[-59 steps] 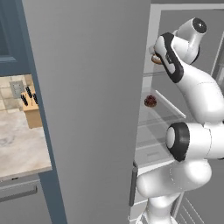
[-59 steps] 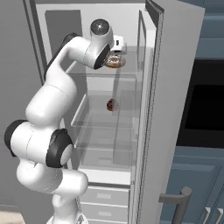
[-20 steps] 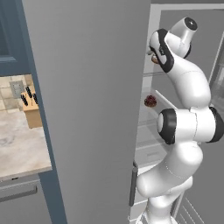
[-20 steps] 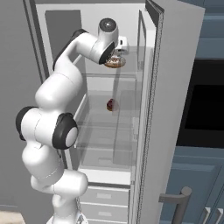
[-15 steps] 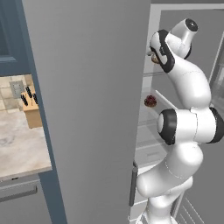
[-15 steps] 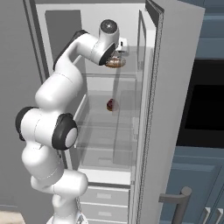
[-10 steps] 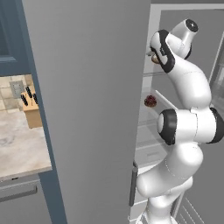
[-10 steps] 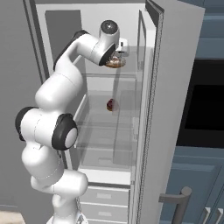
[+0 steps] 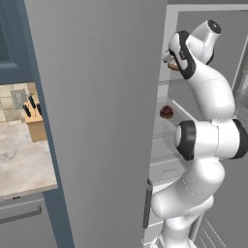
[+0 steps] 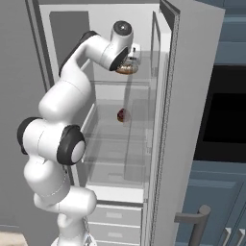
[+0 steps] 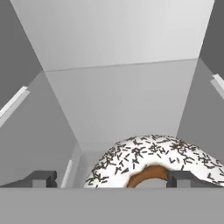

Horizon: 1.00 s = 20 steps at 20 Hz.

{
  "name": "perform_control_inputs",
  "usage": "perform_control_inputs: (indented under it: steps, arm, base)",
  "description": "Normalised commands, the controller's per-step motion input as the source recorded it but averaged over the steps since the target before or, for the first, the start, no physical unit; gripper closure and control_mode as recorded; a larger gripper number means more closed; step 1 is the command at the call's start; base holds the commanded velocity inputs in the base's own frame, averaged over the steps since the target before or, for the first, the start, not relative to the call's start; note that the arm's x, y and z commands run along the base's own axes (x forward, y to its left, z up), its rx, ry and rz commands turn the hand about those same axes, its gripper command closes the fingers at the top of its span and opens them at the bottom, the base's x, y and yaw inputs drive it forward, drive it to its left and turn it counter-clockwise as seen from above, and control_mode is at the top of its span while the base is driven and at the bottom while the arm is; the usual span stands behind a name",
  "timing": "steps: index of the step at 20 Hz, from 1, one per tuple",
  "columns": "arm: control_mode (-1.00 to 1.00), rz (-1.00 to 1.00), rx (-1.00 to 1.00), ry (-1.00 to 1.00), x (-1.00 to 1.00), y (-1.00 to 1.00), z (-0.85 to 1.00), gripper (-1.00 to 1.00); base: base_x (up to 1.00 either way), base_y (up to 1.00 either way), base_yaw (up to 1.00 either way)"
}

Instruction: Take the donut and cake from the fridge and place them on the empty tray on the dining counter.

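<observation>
The end effector [image 11: 111, 179] stands wide open, holding nothing, its two dark fingertips [image 11: 40, 178] set low to either side of the donut [image 11: 153, 162], one tip over the ring's near rim beside the hole. The donut will likely handle as a light, soft thing: its icing could smear or crumble under a hard squeeze, so a gentle pinch across the ring, one finger through the hole and one outside, or across the full body, looks the safest hold. It is a tan ring under white icing strewn with dark sprinkles, lying flat on the upper glass shelf of the fridge [image 10: 192, 96], right under the hand. On the shelf below sits the cake [image 10: 123, 115], small, round, dark reddish-brown, well apart from the donut and untouched.
</observation>
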Motion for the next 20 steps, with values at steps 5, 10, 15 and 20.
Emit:
perform_control_inputs:
  steps: [5,10,15,20]
  arm:
    - [-1.00,0.01,0.05,0.04,-0.01,0.10,-0.38,-1.00]
    - [-1.00,0.01,-0.01,0.00,-0.37,0.39,-0.62,-1.00]
    - [-1.00,0.01,-0.08,0.00,-0.52,0.57,-0.86,1.00]
    - [-1.00,0.05,-0.03,0.00,-0.40,0.04,-0.92,1.00]
  base:
    - [0.00,0.00,0.00]
    - [0.00,0.00,0.00]
    - [0.00,0.00,0.00]
    - [0.00,0.00,0.00]
